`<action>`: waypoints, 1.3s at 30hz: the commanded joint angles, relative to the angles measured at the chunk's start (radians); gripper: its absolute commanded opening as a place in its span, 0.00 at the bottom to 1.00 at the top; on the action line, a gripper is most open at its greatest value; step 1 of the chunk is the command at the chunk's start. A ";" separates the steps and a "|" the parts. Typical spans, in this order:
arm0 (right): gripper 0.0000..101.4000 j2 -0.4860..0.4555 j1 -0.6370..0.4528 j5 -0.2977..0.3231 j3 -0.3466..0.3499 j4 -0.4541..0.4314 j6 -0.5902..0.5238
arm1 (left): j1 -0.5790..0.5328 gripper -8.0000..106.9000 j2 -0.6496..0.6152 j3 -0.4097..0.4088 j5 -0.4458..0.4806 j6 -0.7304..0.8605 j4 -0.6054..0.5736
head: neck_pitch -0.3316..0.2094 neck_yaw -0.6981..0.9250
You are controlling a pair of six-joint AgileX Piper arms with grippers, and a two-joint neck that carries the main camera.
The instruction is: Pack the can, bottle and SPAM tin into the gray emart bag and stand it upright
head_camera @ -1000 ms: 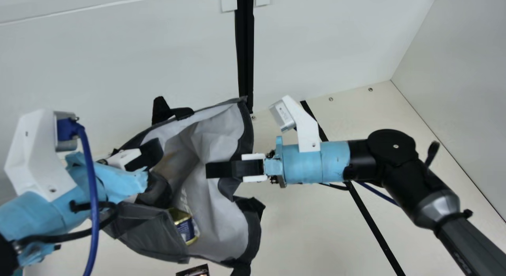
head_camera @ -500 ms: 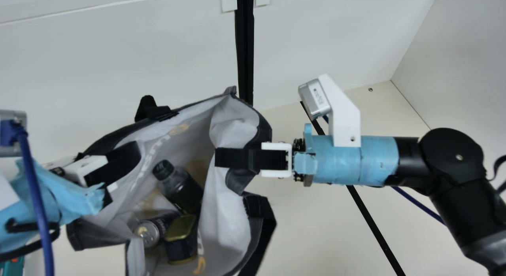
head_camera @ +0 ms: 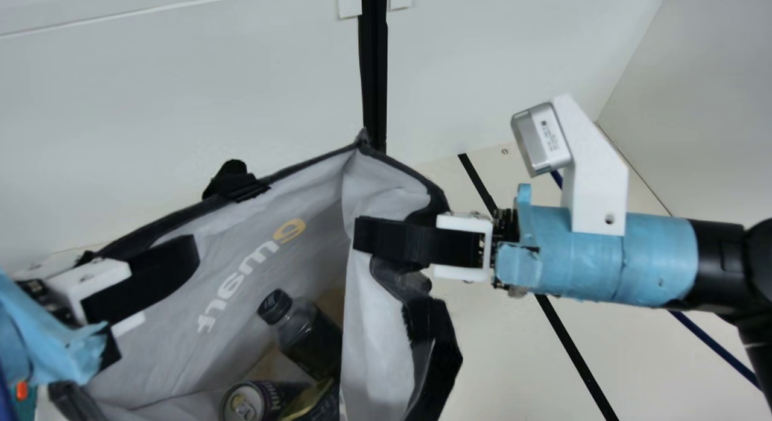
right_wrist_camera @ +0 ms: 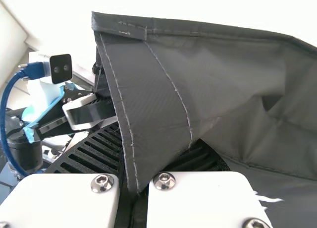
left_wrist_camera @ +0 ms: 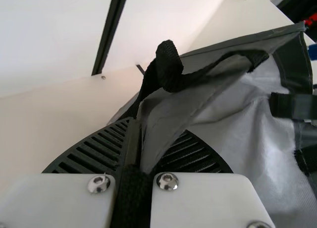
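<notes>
main view shows us the can (head_camera: 244,404), the bottle (head_camera: 309,335) and the spam tin (head_camera: 312,400) inside the gray emart bag (head_camera: 383,333), so packing looks done. left gripper (left_wrist_camera: 137,124) and right gripper (head_camera: 360,234) are both clamped on its cloth; we judge that settling it upright and releasing are left. we see print on lining (head_camera: 241,276) and can.

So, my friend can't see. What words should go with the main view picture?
A gray bag gapes open, with the left gripper and the right gripper holding its edge on opposite sides. Down inside are a dark bottle, a can and part of a gold-topped tin.
</notes>
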 commanded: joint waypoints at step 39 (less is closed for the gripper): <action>0.00 -0.004 -0.091 -0.009 0.101 -0.350 0.046 | 0.012 0.00 0.110 0.131 0.096 0.179 -0.112 | -0.023 -0.001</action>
